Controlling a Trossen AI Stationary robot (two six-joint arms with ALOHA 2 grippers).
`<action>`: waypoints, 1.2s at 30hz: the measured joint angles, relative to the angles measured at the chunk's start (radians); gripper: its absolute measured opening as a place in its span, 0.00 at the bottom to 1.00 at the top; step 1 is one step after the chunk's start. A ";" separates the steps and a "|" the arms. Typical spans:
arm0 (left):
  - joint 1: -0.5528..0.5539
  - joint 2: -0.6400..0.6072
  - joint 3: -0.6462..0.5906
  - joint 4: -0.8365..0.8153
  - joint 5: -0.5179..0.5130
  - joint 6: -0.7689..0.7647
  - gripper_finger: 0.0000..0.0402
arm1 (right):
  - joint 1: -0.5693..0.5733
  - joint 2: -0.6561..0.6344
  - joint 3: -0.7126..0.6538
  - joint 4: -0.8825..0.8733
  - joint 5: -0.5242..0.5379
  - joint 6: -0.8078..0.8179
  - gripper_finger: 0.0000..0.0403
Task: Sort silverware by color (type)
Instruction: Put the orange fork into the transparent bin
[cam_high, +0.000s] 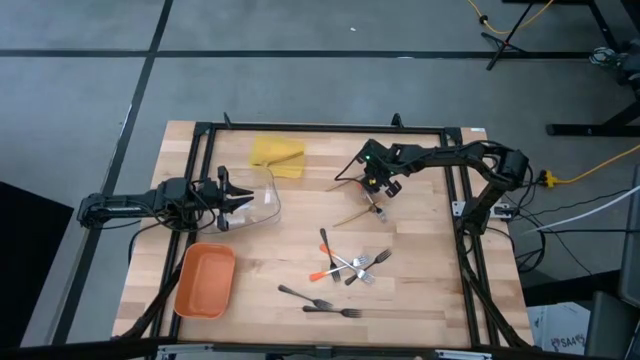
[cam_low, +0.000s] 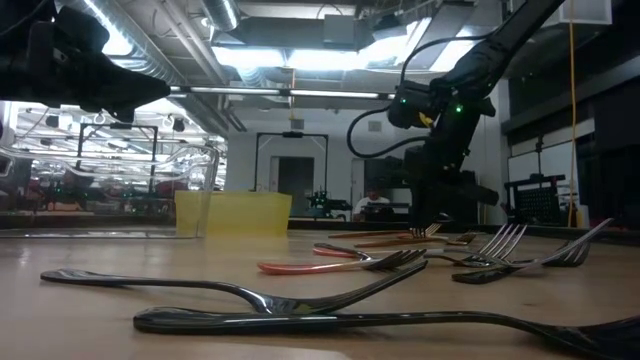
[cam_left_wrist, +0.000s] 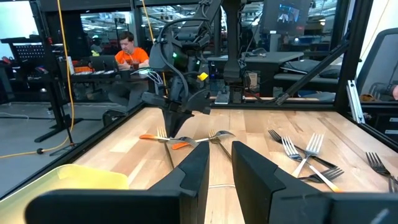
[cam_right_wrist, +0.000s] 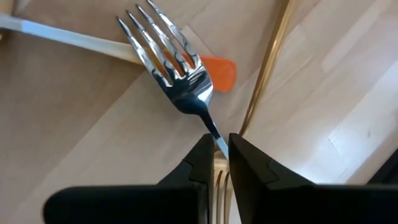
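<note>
Wooden table (cam_high: 420, 300): R gripper (cam_right_wrist: 216, 155) points down, pinching silver fork (cam_right_wrist: 180, 74); L gripper (cam_high: 243, 200) level, fingers slightly spread, holding nothing.

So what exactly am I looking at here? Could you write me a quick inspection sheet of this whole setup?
Surface: pale wooden table inside a black frame.
Job's things: silver forks with orange tips crossed mid-table; two dark forks near the front edge; gold forks beside the right gripper.
Clutter: orange tray, clear tray, yellow tray.
Grippers: left gripper at the clear tray, holding nothing, fingers a little apart; right gripper shut on a silver fork, tines up.
Cables: yellow cable on the floor to the right.
Surroundings: grey floor; a person in orange seated at a desk beyond the table.
</note>
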 joint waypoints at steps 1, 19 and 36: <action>0.000 0.000 0.000 0.000 0.000 0.000 0.16 | 0.000 0.000 0.000 0.000 0.000 -0.009 0.10; 0.000 0.000 0.000 0.000 0.000 -0.001 0.16 | 0.000 0.025 0.001 0.004 -0.025 -0.018 0.10; 0.000 0.000 0.000 0.000 -0.003 -0.001 0.16 | 0.000 0.058 0.003 0.007 -0.043 -0.043 0.10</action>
